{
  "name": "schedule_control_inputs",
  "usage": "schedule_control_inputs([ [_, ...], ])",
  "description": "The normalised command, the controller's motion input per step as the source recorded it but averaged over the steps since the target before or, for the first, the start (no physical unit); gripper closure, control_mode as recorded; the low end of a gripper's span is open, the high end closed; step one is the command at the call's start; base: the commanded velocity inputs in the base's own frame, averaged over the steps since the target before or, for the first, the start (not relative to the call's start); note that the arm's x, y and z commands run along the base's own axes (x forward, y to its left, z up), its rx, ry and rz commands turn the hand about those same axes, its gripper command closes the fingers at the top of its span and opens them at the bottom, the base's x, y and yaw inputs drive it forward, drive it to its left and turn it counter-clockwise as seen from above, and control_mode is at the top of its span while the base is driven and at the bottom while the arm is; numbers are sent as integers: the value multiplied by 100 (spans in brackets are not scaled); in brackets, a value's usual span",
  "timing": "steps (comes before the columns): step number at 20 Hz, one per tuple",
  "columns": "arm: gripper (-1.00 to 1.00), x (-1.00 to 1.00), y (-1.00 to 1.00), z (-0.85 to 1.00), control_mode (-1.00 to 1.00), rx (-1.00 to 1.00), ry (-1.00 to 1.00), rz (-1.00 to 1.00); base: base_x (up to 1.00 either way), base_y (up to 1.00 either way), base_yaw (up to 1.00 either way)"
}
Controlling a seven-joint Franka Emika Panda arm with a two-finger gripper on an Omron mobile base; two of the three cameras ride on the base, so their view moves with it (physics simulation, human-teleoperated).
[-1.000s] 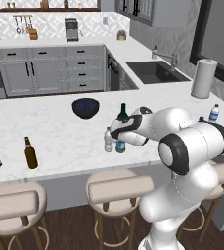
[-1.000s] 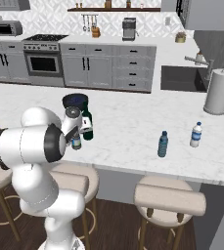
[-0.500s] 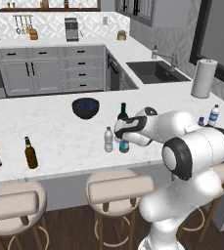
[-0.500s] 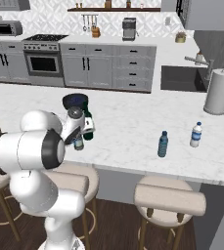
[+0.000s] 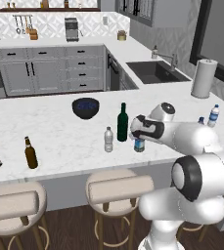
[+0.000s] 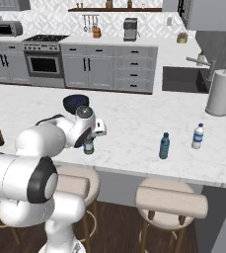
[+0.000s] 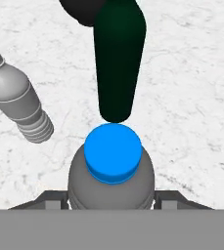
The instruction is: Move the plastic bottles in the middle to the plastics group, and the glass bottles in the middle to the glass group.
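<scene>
Bottles stood on the white counter (image 5: 45, 117) in the left base view. My gripper (image 5: 138, 135) was at the blue-label bottle (image 5: 139, 144), close to the front edge, just beside the green wine bottle (image 5: 123, 122). The paler bottle (image 5: 108, 139) waited a little to the left of them, and the brown beer bottle (image 5: 31, 153) stood well apart, toward the left end. Two small bottles of the plastics group (image 5: 213, 115) were near the right end.

From the right base view, the same blue-label bottle (image 6: 89, 146) was under my hand near the front edge, and the plastics group (image 6: 198, 137) stood far to the right.

In the hand view, the blue cap (image 7: 113, 153) was between my fingertips (image 7: 49, 197), and the jaws looked clamped on the bottle body. I judged that nothing was sorted yet: this bottle was not lifted, and the paler one and the wine bottle remained in the middle.
</scene>
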Motion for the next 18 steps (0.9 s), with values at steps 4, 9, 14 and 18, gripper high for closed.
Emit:
schedule_control_inputs([
  [4, 100, 22, -76, 32, -100, -2, 14, -14, 0, 0, 0],
  [9, 100, 55, -92, 8, -100, 0, 14, -19, 0, 0, 0],
  [14, 100, 39, -95, 0, -100, 3, -1, -20, 0, 0, 0],
  [18, 100, 22, -95, 0, -100, 4, -1, -16, 0, 0, 0],
])
